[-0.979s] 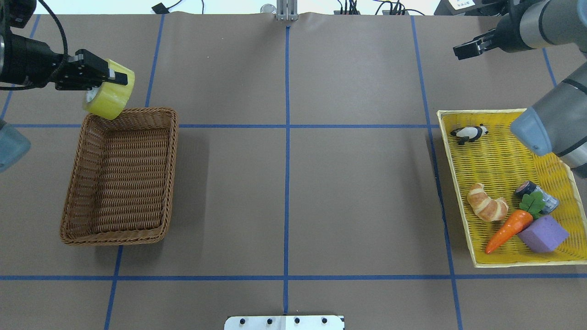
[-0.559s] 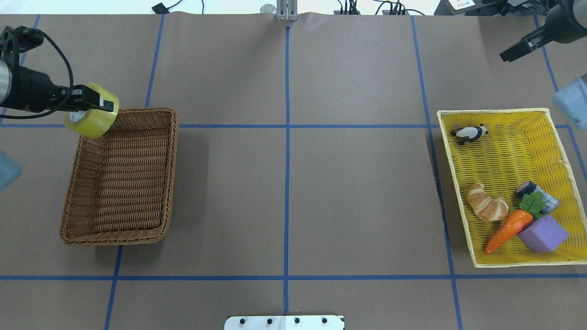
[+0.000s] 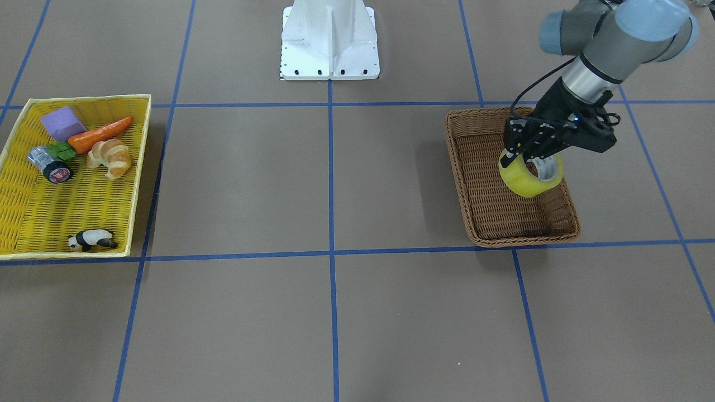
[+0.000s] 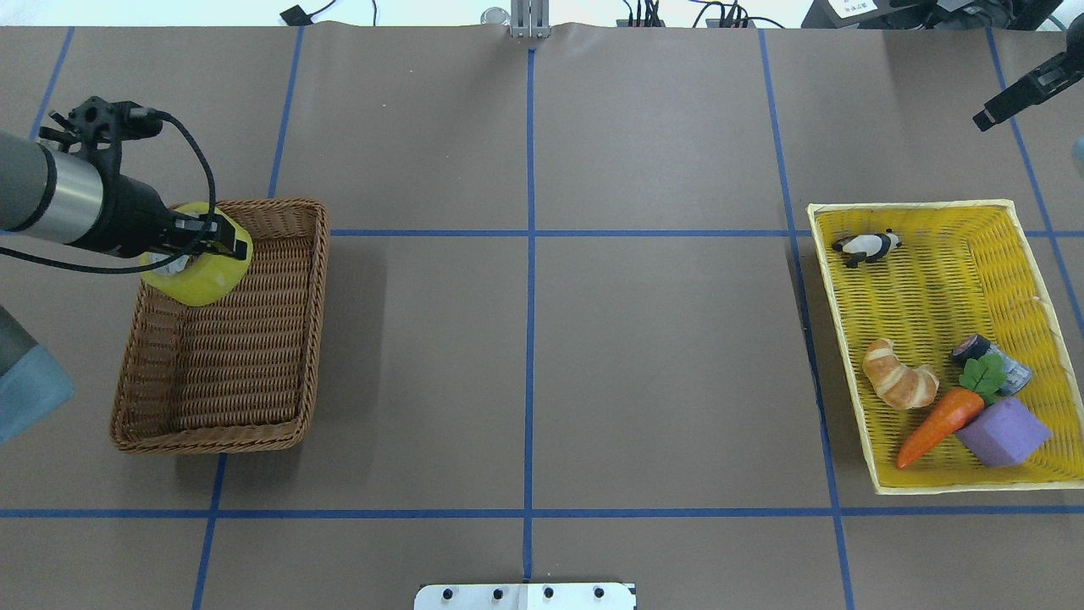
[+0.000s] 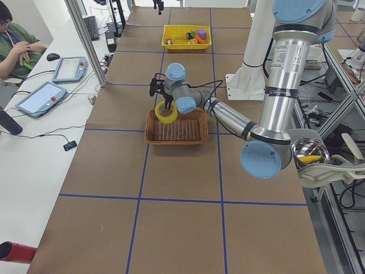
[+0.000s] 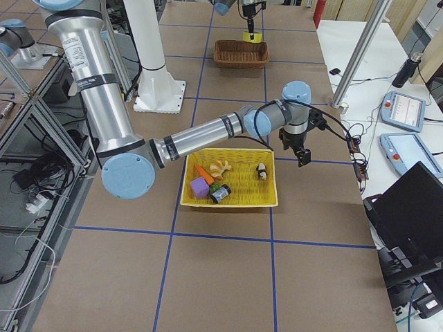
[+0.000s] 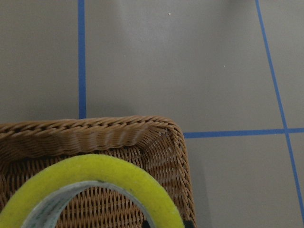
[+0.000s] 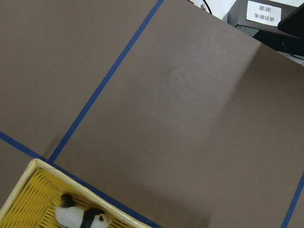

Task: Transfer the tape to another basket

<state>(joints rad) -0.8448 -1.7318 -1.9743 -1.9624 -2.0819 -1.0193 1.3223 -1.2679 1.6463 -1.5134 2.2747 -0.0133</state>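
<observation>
Tape (image 4: 196,278): clamped in left gripper (image 4: 227,246).
Position: above basket (image 4: 315,322), its 11 o'clock corner.
Right gripper (image 4: 1027,90): open, empty.

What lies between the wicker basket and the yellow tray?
Only bare table cover with blue grid lines separates the basket and the yellow tray, per the overhead view.

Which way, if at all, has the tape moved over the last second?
Yes. Held by the left gripper, the tape has come from beyond the wicker basket's far rim back toward the robot, and is now over the basket's far-left inside corner.
</observation>
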